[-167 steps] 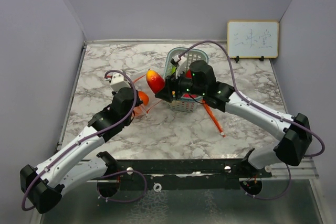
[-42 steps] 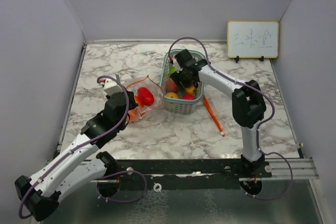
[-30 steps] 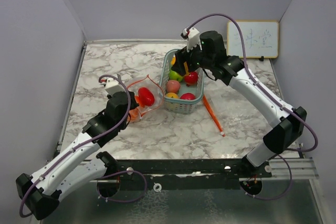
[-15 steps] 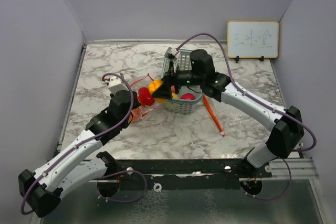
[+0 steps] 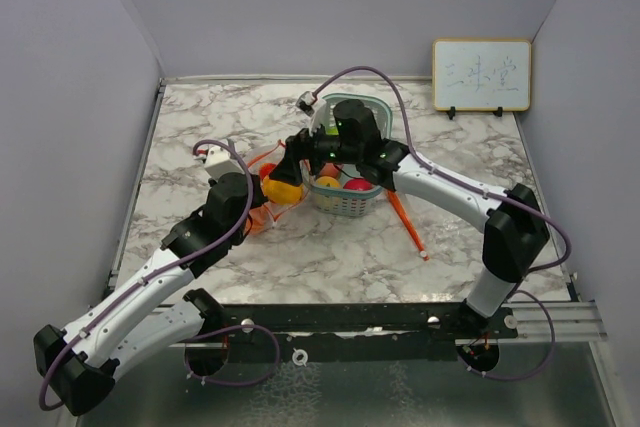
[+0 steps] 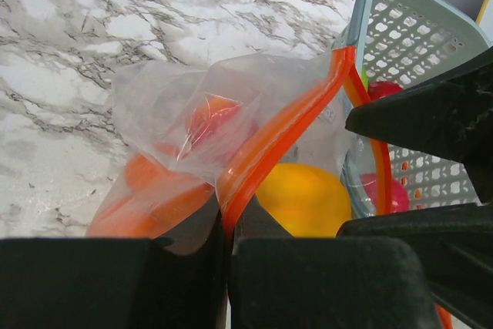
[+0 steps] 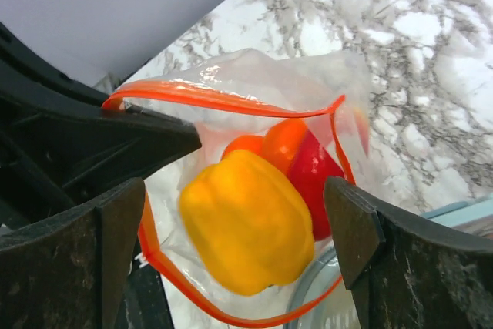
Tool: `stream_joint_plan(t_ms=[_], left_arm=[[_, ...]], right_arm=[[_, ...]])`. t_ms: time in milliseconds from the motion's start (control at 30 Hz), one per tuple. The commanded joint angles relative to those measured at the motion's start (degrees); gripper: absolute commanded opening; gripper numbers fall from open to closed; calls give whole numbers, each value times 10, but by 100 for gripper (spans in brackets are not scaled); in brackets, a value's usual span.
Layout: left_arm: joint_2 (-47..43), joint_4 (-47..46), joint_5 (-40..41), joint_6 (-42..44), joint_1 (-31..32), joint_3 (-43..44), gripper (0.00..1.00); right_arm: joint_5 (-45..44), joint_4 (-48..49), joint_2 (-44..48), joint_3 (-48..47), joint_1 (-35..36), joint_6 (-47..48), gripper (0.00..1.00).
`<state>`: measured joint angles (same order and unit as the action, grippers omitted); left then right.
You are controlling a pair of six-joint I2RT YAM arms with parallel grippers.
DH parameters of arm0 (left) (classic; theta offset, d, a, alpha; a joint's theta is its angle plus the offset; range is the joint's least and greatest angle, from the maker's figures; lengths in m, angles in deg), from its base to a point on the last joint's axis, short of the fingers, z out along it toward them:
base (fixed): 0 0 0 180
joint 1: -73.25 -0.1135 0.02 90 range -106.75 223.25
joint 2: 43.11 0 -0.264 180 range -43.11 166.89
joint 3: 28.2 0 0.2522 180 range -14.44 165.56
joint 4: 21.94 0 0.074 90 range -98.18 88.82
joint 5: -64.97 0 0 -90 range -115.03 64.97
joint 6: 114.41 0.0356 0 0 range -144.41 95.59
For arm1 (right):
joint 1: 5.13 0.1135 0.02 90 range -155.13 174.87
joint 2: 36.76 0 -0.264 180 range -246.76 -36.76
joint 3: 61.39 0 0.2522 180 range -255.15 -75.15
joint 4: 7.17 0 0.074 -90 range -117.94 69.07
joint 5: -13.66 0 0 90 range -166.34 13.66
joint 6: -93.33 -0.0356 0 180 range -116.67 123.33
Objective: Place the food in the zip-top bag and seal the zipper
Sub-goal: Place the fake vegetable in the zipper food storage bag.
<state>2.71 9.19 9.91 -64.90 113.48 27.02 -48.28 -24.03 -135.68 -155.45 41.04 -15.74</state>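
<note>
Several fruits (image 7: 246, 221) in zip-top bag (image 6: 154, 105) (more in basket (image 6: 408, 21)) | left gripper (image 6: 229, 248) pinches bag rim (image 6: 269, 144) | right gripper (image 7: 235, 190) wide

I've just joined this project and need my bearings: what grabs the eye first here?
A yellow toy pepper sits in the mouth of a clear bag with an orange zipper, between the right fingers, which are spread open. The left fingers pinch the bag's rim, beside a teal basket of toy fruit.
</note>
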Motion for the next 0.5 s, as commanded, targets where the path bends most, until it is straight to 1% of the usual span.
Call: stream_joint_plan(t_ms=[0, 133, 200, 267, 333, 400, 467], left_arm=[[-12, -9, -4, -4, -2, 18, 0], [-10, -9, -5, -4, -2, 15, 0], [-9, -9, -5, -4, -2, 14, 0], [-9, -7, -6, -5, -1, 14, 0], [-12, -3, -7, -5, -2, 17, 0], [-18, 0, -9, -5, -1, 21, 0], [-26, 2, -9, -5, -1, 26, 0]], right_arm=[[-79, 13, 43, 5, 3, 17, 99], [-97, 4, 89, 26, 3, 28, 99], [-123, 1, 120, 42, 3, 28, 99], [-181, -17, 150, 57, 3, 28, 99], [-264, -70, 161, 51, 1, 30, 99], [-333, -128, 154, 39, -9, 26, 100], [-366, -177, 137, 27, -25, 20, 99]])
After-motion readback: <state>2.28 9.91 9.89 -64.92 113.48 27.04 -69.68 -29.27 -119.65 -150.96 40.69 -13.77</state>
